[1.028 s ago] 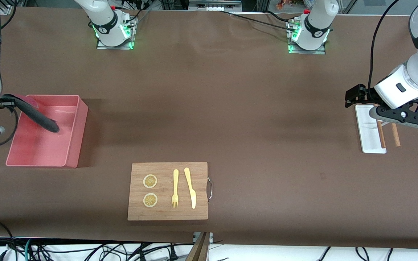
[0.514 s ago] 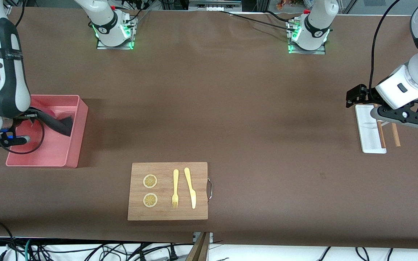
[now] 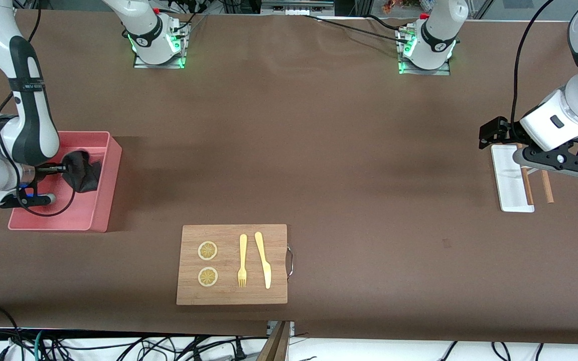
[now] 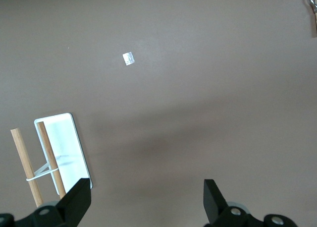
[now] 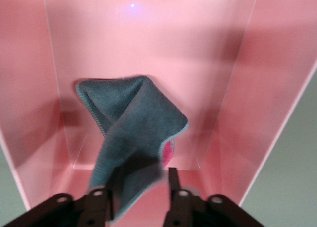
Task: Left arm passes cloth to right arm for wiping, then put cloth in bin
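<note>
Release of the cloth into the bin. We see the right gripper (image 5: 139,195) over the bin (image 3: 99,213), which sits on the desk (image 3: 319,150) toward the right arm's end. Its fingers (image 5: 174,180) stand partly apart, and the cloth (image 5: 132,133), grey face outward with a sliver of crimson at one edge, hangs between them and sags toward the bin floor. We cannot tell whether the fingers grip it or merely touch it.

We judge that a clean drop requires the fingers to spread fully and the wrist to rise straight up, so the fluffy pile does not snag and get dragged over the wall.

The left gripper (image 4: 146,202) waits with fingers wide apart and empty, over the desk beside the white tray (image 4: 67,142) and two wooden sticks (image 4: 25,165).
</note>
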`<state>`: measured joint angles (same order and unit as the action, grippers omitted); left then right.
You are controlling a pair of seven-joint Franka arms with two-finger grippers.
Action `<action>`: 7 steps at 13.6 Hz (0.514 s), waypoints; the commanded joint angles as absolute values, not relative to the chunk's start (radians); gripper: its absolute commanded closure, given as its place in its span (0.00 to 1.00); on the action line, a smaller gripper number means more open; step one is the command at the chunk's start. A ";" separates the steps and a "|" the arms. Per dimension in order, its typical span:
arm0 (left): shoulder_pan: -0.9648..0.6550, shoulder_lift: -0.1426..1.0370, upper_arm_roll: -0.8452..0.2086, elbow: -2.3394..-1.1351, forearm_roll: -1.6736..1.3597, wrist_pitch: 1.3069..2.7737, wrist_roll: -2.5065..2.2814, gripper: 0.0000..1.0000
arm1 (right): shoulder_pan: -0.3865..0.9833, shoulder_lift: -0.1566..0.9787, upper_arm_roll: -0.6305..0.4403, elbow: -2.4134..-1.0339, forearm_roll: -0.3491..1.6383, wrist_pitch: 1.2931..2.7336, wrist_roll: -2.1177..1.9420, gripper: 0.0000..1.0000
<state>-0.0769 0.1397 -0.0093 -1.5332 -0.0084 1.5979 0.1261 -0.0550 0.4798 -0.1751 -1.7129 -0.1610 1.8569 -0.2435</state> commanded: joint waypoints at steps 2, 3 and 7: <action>-0.077 0.153 -0.009 -1.500 0.003 1.577 0.129 0.00 | -0.052 0.358 -0.166 -1.695 -0.103 1.795 -0.244 0.01; -0.077 0.153 -0.009 -1.500 0.002 1.577 0.129 0.00 | -0.052 0.333 -0.161 -1.674 -0.088 1.760 -0.245 0.01; -0.077 0.153 -0.009 -1.500 0.002 1.577 0.130 0.00 | -0.052 0.236 -0.082 -1.629 -0.071 1.654 -0.242 0.01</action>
<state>-0.0769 0.1398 -0.0093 -1.5328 -0.0084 1.5979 0.1261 -0.0490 0.2862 -0.1180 -1.6303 -0.0828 1.6916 -0.2441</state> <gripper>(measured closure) 0.000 0.004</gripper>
